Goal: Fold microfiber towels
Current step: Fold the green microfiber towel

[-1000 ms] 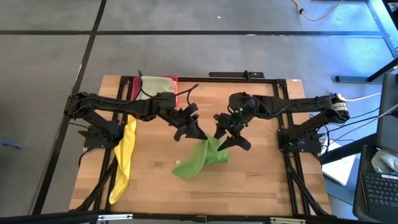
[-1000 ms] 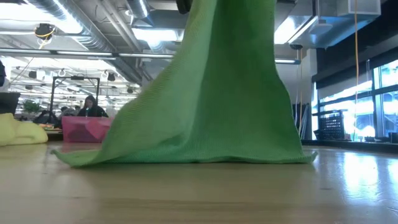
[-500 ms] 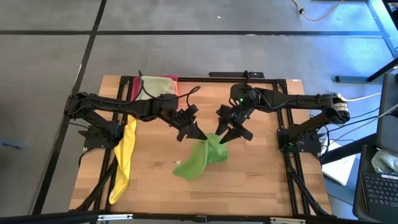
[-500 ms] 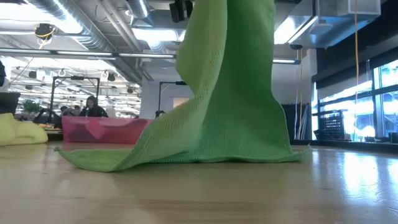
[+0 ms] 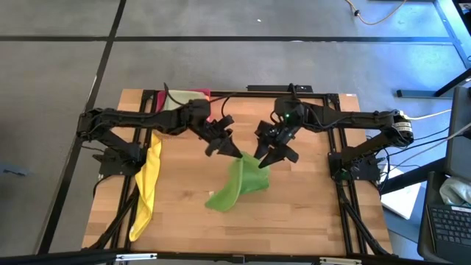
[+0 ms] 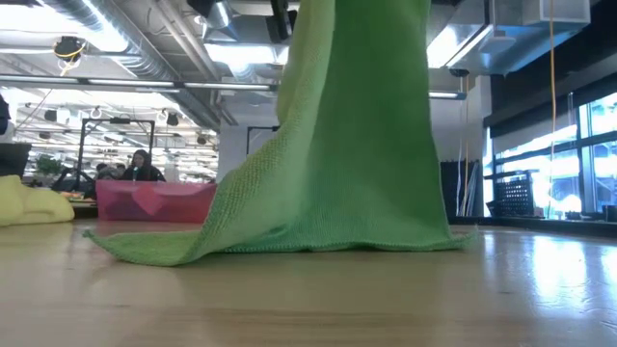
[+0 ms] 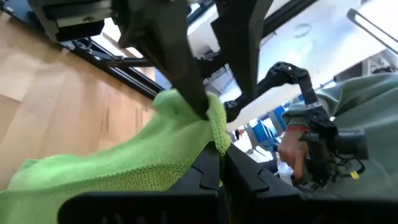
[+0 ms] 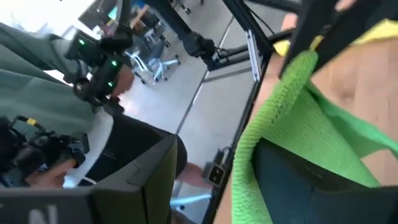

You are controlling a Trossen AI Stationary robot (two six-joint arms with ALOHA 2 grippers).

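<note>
Left end effector [image 5: 234, 151]: fingers together, clamped on top corner of bright green towel [image 5: 237, 188]. Right end effector [image 5: 263, 160]: just beside it, fingers part open, towel's upper edge lying across one finger; real grip cannot tell. Towel hangs below both, lower hem trailing on tabletop [image 5: 294, 213]. Judgement: light, limp, napped cloth; sags and drapes, unlikely to slip; best held at corners. Yellow towel [image 5: 146, 188] well apart, beyond left arm. Pink tray [image 6: 154, 200] behind.
</note>
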